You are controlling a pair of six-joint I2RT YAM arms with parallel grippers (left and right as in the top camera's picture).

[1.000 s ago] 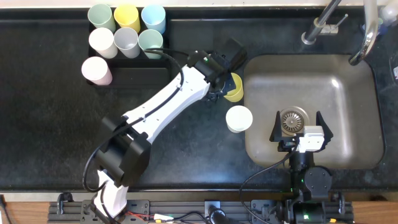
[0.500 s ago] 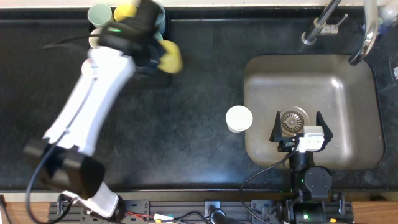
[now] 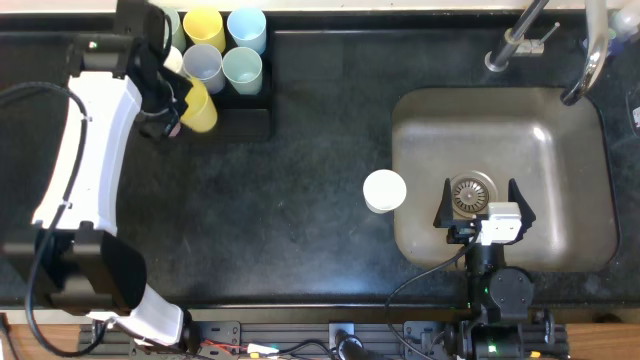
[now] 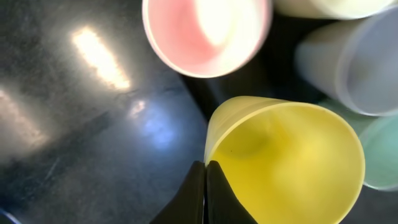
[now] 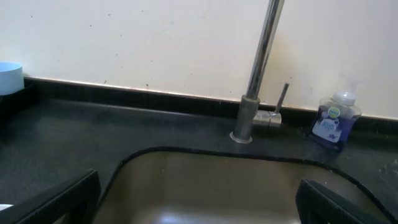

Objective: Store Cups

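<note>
Left claw (image 4: pixel 206 167): squeezed tight on the rim of the held yellow cup (image 3: pixel 198 106), at the far left end of the dark counter (image 3: pixel 300 220).
Held yellow cup: its open mouth faces the claw's camera. It is at the middle of the black tray's front row. I cannot tell if it touches the tray.
In the way: the pink cup (image 4: pixel 205 34) stands just beside the held cup, right by the claw. The grey cup (image 3: pixel 205 65) is close on the other side.
Cups past the left claw: the green cup (image 3: pixel 172 18) and the white tray cup (image 3: pixel 173 58) peek out from behind the arm. Next come the second yellow cup (image 3: pixel 203 28), the mint cup (image 3: pixel 242 68) and the blue cup (image 3: pixel 246 28). All of them stand in the tray.
Lone white cup (image 3: pixel 384 190): on the counter, well apart from the left claw, just beside the sink's edge and near the right claw.
Sink (image 3: pixel 560 130): a metal bowl under the right claw.
Right claw (image 3: pixel 484 206): fingers spread wide with nothing in them, over the sink, just beside the drain (image 3: pixel 472 190).
Tap (image 3: pixel 520 38): behind the sink, past the right claw.
Soap bottle (image 5: pixel 336 121): purple, by the wall, near the tap.
Count: nine cups. Two are yellow and two are white. There is one each of pink, grey, green, mint and blue. There is one tray, one sink, one tap, one soap bottle and two claws.
</note>
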